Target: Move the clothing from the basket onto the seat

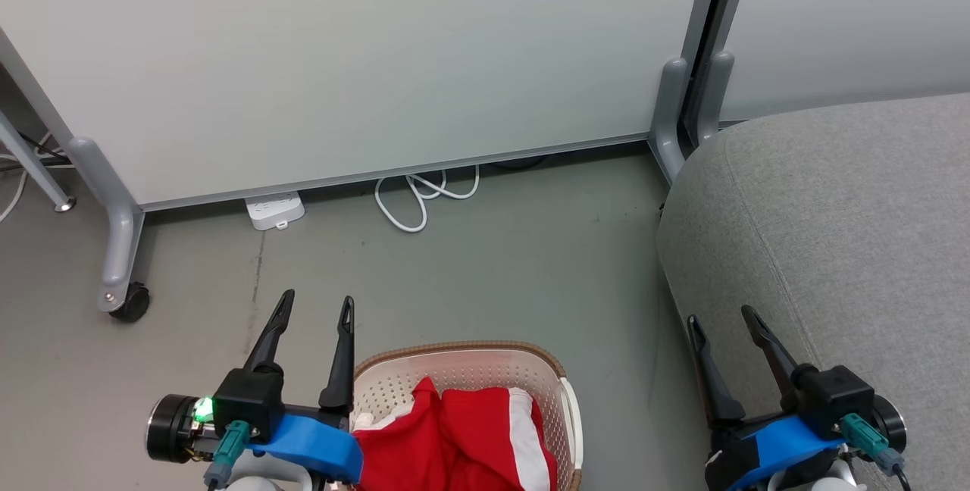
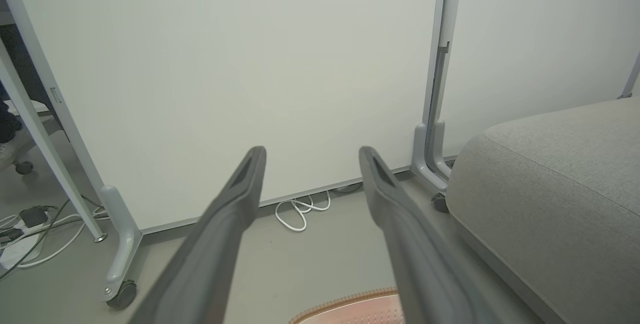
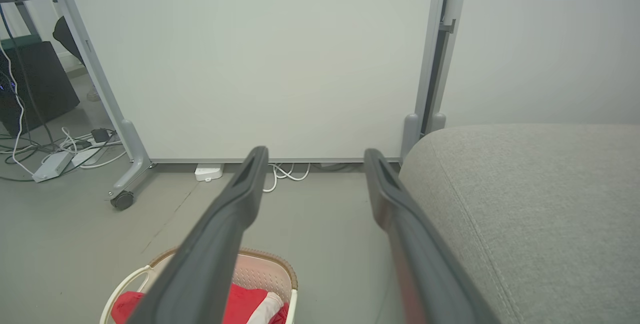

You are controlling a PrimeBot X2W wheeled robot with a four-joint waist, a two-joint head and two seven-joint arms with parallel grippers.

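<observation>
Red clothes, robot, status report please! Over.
Left gripper, right gripper: jaws open, empty. Clothing heaped in basket, untouched. Seat to basket's right, nothing between them.

Partitioned office or lab bay, staged with a little home furniture.

In the head view, pale roll-away partition panels [image 1: 364, 59] close off 12 o'clock, standing on grey metal feet with a castor [image 1: 130, 303] at 9 o'clock. A white power strip [image 1: 274, 211] and a looped white cable [image 1: 426, 194] lie under the panels' edge on bare grey floor [image 1: 515, 279]. The domestic pieces are a grey upholstered seat [image 1: 833, 248] at 3 o'clock and a laundry basket [image 1: 470, 345] at 6 o'clock. In the right wrist view, a second power strip [image 3: 50, 164] and a dark box [image 3: 35, 84] sit at 9 o'clock.
</observation>
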